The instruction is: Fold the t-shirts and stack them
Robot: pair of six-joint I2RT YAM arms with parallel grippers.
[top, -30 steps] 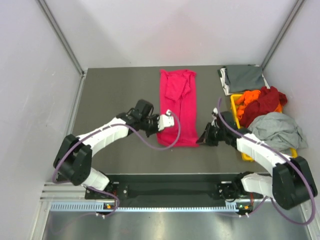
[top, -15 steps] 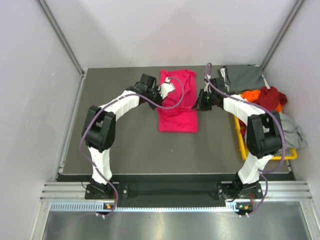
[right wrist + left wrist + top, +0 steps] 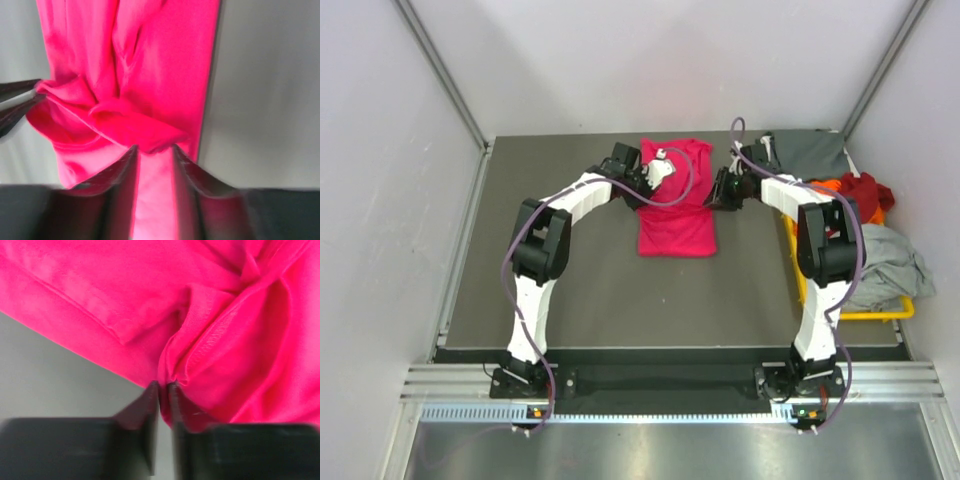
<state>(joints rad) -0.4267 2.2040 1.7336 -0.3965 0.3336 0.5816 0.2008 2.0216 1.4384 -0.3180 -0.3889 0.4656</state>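
- Dark table (image 3: 560,280): carries the yellow bin (image 3: 855,316).
- Magenta-pink t-shirt (image 3: 675,215): well left of the bin, lying folded in layers.
- Light grey t-shirt (image 3: 895,265): heaped over the bin's near end.
- Dark grey t-shirt (image 3: 810,155): flat, just beyond the bin's far end.
- Dark red t-shirt (image 3: 865,190), orange t-shirt (image 3: 825,187): bunched in the bin's far end.
- Right gripper (image 3: 155,150): at the pink shirt's bin-side edge, jaws parted, straddling a fold.
- Left gripper (image 3: 164,387): at the edge away from the bin, 2 fingers a slit apart, fold at the tips; cannot tell whether it is pinched or released.
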